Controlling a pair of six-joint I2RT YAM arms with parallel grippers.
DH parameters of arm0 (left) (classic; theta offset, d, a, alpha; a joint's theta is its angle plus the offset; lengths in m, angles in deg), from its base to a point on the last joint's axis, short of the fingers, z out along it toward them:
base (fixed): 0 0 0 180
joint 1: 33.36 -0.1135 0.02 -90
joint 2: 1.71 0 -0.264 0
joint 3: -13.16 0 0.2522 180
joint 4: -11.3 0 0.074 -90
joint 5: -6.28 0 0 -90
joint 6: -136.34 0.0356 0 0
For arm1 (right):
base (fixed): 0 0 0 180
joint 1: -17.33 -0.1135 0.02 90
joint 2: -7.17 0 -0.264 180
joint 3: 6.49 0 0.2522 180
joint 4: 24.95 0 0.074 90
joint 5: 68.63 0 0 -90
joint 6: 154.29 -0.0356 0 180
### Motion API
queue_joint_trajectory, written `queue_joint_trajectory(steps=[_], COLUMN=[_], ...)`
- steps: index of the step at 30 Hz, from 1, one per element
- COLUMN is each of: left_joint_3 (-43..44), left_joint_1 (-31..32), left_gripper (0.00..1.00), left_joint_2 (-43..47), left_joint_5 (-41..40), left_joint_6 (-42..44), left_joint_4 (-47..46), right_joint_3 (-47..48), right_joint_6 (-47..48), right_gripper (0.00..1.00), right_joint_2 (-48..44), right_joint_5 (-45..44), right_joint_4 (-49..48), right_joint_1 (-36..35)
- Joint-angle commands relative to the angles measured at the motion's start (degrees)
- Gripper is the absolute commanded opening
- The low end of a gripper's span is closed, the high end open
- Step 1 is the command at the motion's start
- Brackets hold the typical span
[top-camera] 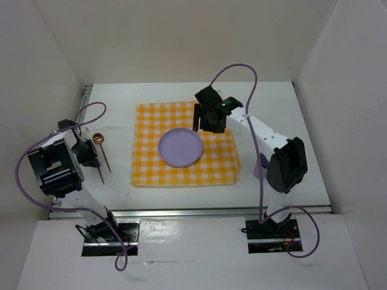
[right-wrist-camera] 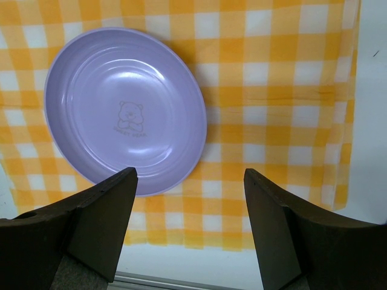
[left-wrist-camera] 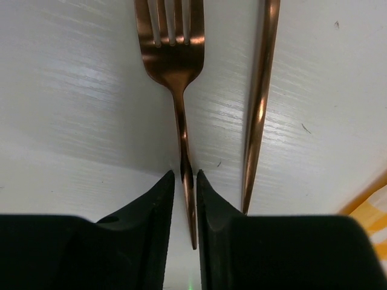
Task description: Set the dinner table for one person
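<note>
The white dinner table (top-camera: 284, 121) carries a yellow-and-white checked cloth (top-camera: 151, 166) with a lilac plate (top-camera: 180, 147) on it. The plate also shows in the right wrist view (right-wrist-camera: 124, 112). My right gripper (top-camera: 205, 121) hangs open and empty above the cloth (right-wrist-camera: 272, 90), beside the plate's edge (right-wrist-camera: 190, 175). My left gripper (top-camera: 91, 154) is low at the table's left. In the left wrist view its fingers (left-wrist-camera: 185, 175) are closed round the thin handle of a copper fork (left-wrist-camera: 175, 54) that lies on the table.
A copper spoon (top-camera: 98, 139) lies just right of the left gripper; its long handle (left-wrist-camera: 260, 90) runs beside the fork. A lilac thing (top-camera: 260, 167) is partly hidden under the right arm. White walls enclose the table, and a metal rail (top-camera: 193, 211) runs along the near edge.
</note>
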Motion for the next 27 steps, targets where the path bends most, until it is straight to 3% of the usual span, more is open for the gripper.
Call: queue_joint_trajectory(steps=[1, 5, 7, 8, 12, 20, 27], left_joint_3=[-2.2, -1.5, -1.0, -0.4, 0.8, 2.8, 7.1], left_joint_1=[-0.1, -1.1, -2.6, -2.6, -4.7, -5.3, -4.7], left_gripper=[0.27, 0.25, 0.12, 0.0, 0.0, 0.0, 0.0], left_joint_2=[-0.9, -3.7, -4.9, -6.1, -7.8, 3.5, 6.4], left_joint_5=[-0.2, 1.7, 3.1, 4.1, 7.4, 8.5, 9.1], left_joint_6=[1.5, 2.7, 2.7, 3.3, 3.8, 3.2, 4.4], left_joint_4=[-1.7, -1.3, -0.1, 0.5, 1.8, 3.7, 7.5], right_joint_3=[2.0, 3.1, 3.1, 3.1, 2.6, 1.5, 0.4], right_joint_6=[0.8, 0.8, 0.8, 0.8, 0.8, 0.8, 0.8], right_gripper=[0.79, 0.79, 0.79, 0.79, 0.79, 0.79, 0.79], right_joint_2=[-0.8, -0.8, -0.8, -0.8, -1.3, -1.8, -1.8], right_joint_5=[-1.5, -1.5, -2.2, -2.2, -2.7, -3.2, -3.7], right_joint_4=[0.8, 1.3, 1.3, 1.3, 1.3, 0.7, -0.5], right_joint_1=[-0.6, -0.6, -0.6, -0.6, -0.6, -0.6, -0.6])
